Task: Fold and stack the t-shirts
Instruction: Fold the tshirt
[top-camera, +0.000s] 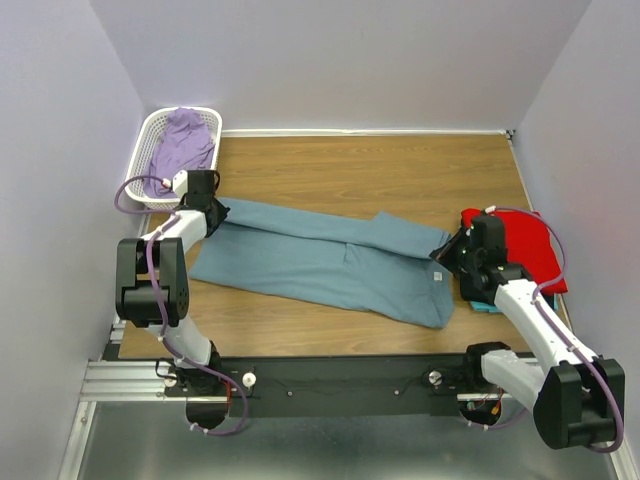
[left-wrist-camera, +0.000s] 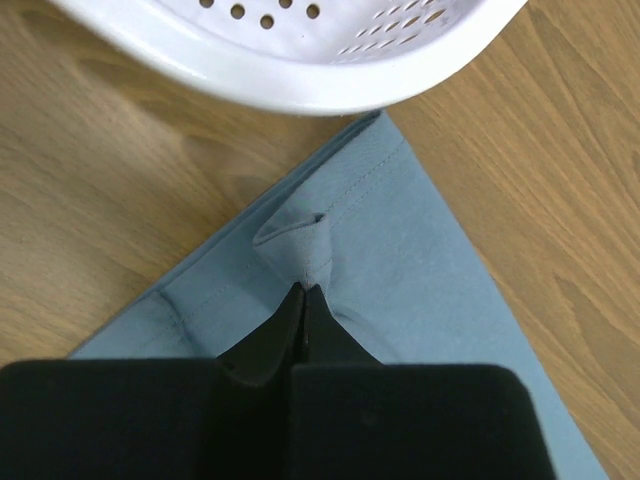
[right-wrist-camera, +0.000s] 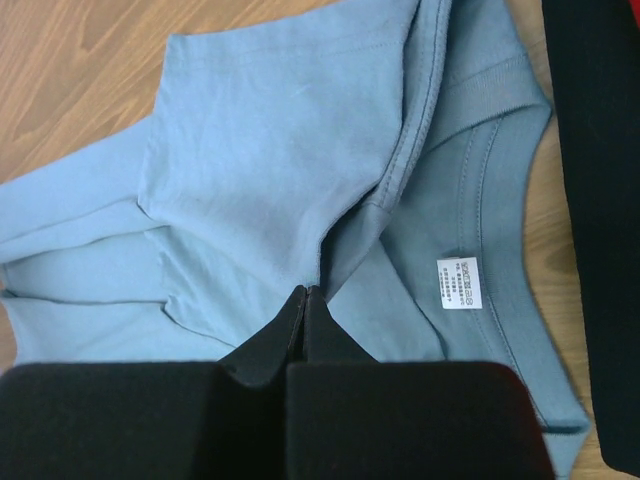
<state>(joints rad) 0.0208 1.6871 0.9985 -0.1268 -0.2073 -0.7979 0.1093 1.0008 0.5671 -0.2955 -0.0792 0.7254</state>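
Observation:
The dusty blue-grey t-shirt (top-camera: 330, 262) lies across the table, folded lengthwise. My left gripper (top-camera: 214, 212) is at its far left corner and is shut on a small pinch of the hem (left-wrist-camera: 300, 245), seen at the fingertips in the left wrist view (left-wrist-camera: 305, 288). My right gripper (top-camera: 450, 252) is at the neck end and is shut on a fold of the cloth (right-wrist-camera: 313, 290) beside the white neck label (right-wrist-camera: 458, 283). The red t-shirt (top-camera: 528, 245) lies folded at the right. The turquoise one (top-camera: 484, 306) peeks out beneath it.
A white lattice basket (top-camera: 140, 165) with a purple cloth (top-camera: 182, 145) stands at the back left corner, just beyond my left gripper; its rim (left-wrist-camera: 300, 80) fills the top of the left wrist view. Walls close in on the left, back and right.

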